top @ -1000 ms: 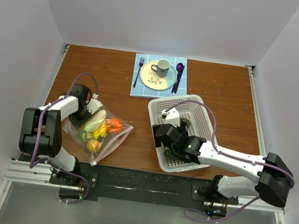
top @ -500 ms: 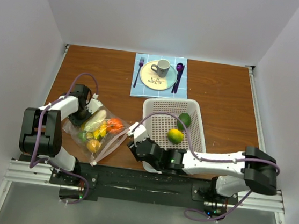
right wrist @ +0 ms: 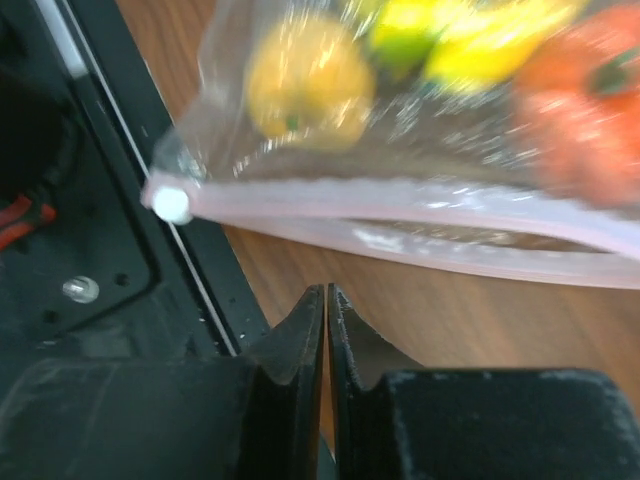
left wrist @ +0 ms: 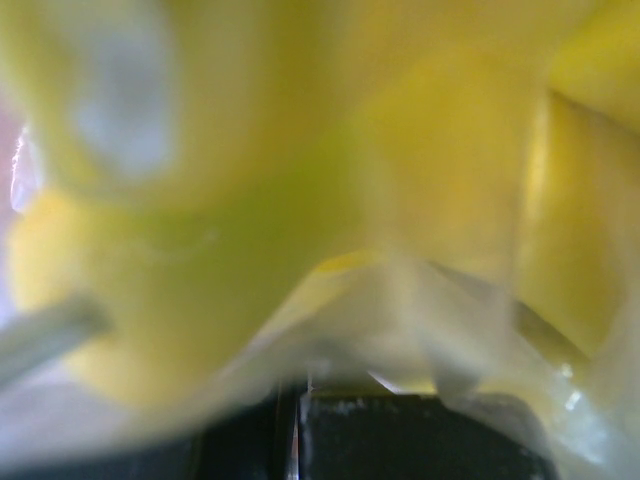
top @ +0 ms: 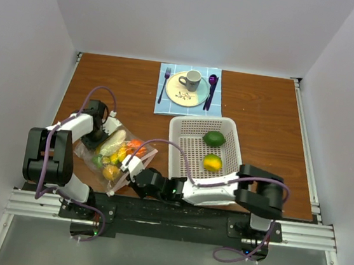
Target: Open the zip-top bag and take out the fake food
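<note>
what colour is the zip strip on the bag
The zip strip of the zip-top bag is pale pink; the right wrist view shows it best.
</note>
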Robot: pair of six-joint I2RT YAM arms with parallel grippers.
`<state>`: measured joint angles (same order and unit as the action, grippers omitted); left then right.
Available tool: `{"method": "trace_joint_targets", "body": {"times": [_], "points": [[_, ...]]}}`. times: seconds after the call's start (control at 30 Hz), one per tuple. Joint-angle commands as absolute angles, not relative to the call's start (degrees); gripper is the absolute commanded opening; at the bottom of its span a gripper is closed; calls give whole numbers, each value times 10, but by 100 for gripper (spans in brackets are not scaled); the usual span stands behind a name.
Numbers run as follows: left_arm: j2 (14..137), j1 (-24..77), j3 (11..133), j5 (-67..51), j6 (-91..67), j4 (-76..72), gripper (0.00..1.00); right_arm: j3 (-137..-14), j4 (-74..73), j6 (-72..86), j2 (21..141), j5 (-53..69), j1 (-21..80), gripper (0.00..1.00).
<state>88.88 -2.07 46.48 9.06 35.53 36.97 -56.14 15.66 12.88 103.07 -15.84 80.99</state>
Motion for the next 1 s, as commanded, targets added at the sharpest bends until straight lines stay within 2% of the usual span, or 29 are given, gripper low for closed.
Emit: {"method": "trace_joint_targets", "body": {"times": [0.0,0.17,0.33,0.57,0.67,0.7,0.77,0.8,0.83,0.87,0.97], "points": [[899,-18,444,75,349,356,0,-563,275,101,1068,-146,809,12],[898,-18,438,77,353,352,0,-579,316,118,1099,-136,784,16],[899,-19,431,73,355,347,0,-546,412,156,1114,-77,755,20],[904,-19,428,72,352,345,0,-589,381,145,1143,-69,748,20],[904,-19,431,69,351,349,0,-605,387,143,1162,-63,747,25],[904,-19,432,69,348,351,0,-611,389,143,1166,-57,747,34],[905,-19,433,69,346,351,0,-628,392,145,1179,-50,748,44],[905,-19,434,69,344,352,0,-633,399,145,1183,-48,747,64],[906,-19,434,68,345,351,0,-635,409,142,1185,-47,749,73],[909,-19,434,70,342,348,0,-635,417,138,1187,-45,750,98],[915,-20,433,72,333,347,0,-655,412,126,1192,-45,751,99]]}}
